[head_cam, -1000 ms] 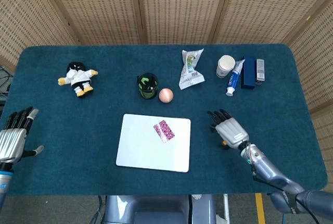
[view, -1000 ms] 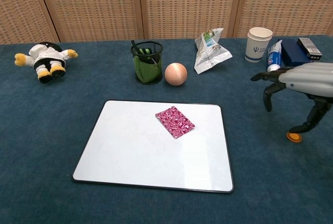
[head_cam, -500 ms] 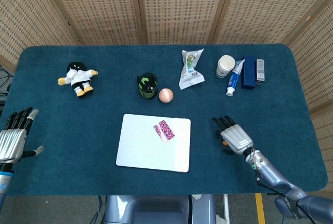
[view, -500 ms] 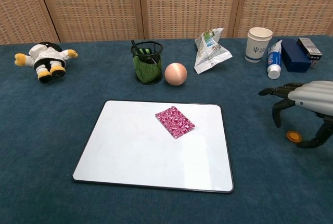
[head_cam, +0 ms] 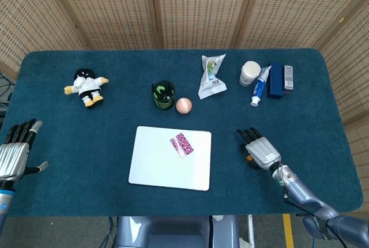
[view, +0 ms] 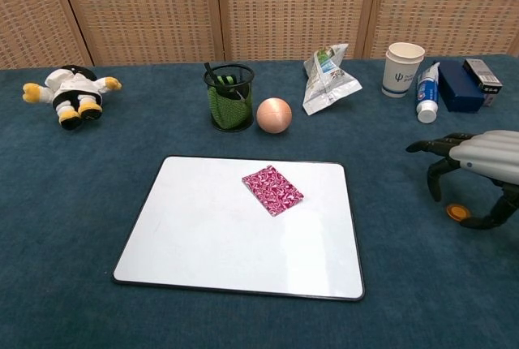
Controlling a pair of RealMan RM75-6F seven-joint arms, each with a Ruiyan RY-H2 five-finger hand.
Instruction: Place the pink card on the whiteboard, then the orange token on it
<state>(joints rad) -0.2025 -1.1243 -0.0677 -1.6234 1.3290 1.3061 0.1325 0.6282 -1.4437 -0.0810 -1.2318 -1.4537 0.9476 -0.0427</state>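
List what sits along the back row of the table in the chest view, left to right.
Plush toy → mesh pen cup → ball → snack packet → paper cup → tube → blue box.

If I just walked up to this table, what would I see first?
Probably the big whiteboard in the middle of the blue table, with the bright pink card lying on it near the top edge. Next, the silver right hand at the right, fingers arched over the little orange token on the cloth. Far left sits a small plush toy.
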